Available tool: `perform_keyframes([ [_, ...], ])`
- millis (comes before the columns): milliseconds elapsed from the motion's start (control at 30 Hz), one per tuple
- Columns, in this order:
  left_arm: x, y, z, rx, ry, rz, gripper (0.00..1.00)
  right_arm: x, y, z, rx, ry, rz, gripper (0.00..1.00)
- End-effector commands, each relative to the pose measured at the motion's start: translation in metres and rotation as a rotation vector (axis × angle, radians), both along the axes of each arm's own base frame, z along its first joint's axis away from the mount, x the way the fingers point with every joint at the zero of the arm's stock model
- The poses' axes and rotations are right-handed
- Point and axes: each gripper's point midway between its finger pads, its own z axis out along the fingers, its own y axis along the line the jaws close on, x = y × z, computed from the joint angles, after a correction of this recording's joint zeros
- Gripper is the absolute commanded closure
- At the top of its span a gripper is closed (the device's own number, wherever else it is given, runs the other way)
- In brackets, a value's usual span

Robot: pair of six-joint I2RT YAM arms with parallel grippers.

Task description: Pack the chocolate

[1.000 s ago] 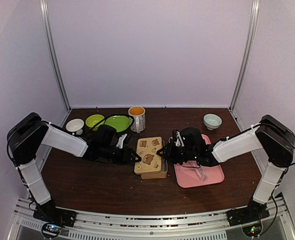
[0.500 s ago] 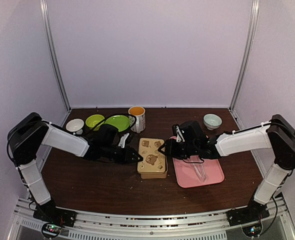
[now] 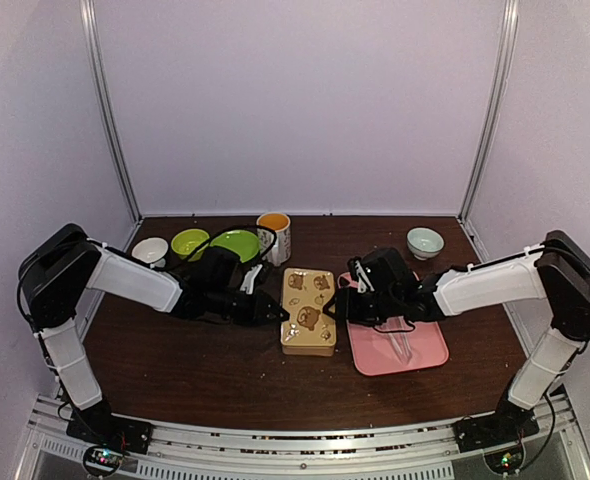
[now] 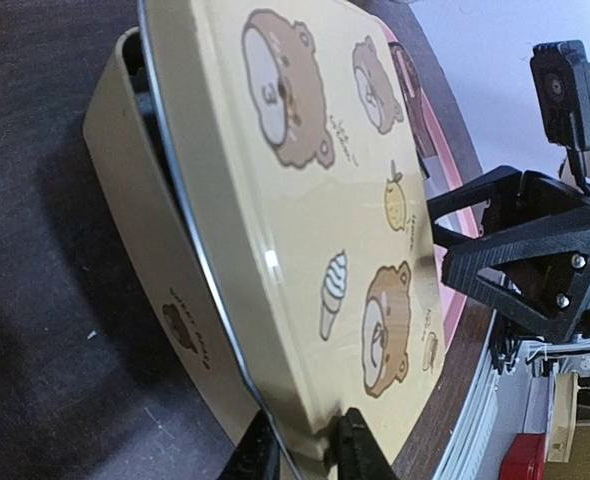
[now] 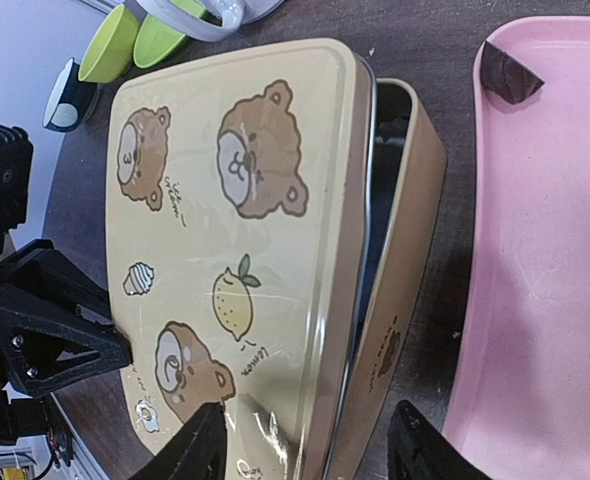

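Observation:
The tan bear-printed tin [image 3: 308, 325] sits mid-table with its lid [image 4: 305, 200] lying slightly askew over the base [image 4: 145, 230], a dark gap open along one side. My left gripper [image 3: 275, 312] is shut on the lid's edge [image 4: 310, 455]. My right gripper [image 3: 340, 305] stands open at the tin's right side, its fingers [image 5: 190, 450] spread across lid [image 5: 235, 230] and base [image 5: 405, 260]. One small dark brown chocolate lump [image 5: 505, 75] rests at the pink tray's corner. The tin's inside is too dark to see into.
The pink tray [image 3: 425, 355] lies right of the tin with metal tongs [image 3: 402, 345] on it. Behind stand an orange-filled mug [image 3: 274, 236], two green bowls [image 3: 235, 245], a white bowl [image 3: 150, 251] and a pale bowl [image 3: 425, 241].
The lid has slid right, still askew over the tin's base, carried by my left gripper. The right gripper has drawn back slightly toward the tray.

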Motion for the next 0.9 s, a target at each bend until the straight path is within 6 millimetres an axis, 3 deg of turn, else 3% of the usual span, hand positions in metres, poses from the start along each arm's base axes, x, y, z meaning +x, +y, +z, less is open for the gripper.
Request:
perform_keyframes([
  [0, 0.001, 0.004, -0.020, 0.050, 0.008, 0.022, 0.84, 0.000, 0.001, -0.002, 0.020, 0.007, 0.007, 0.45],
  [300, 0.011, 0.006, -0.019, 0.082, -0.012, 0.063, 0.79, 0.001, 0.006, -0.016, 0.020, 0.035, 0.019, 0.49],
  [867, 0.038, 0.012, -0.020, 0.152, -0.056, 0.160, 0.66, 0.035, -0.003, -0.022, 0.011, 0.026, -0.006, 0.50],
])
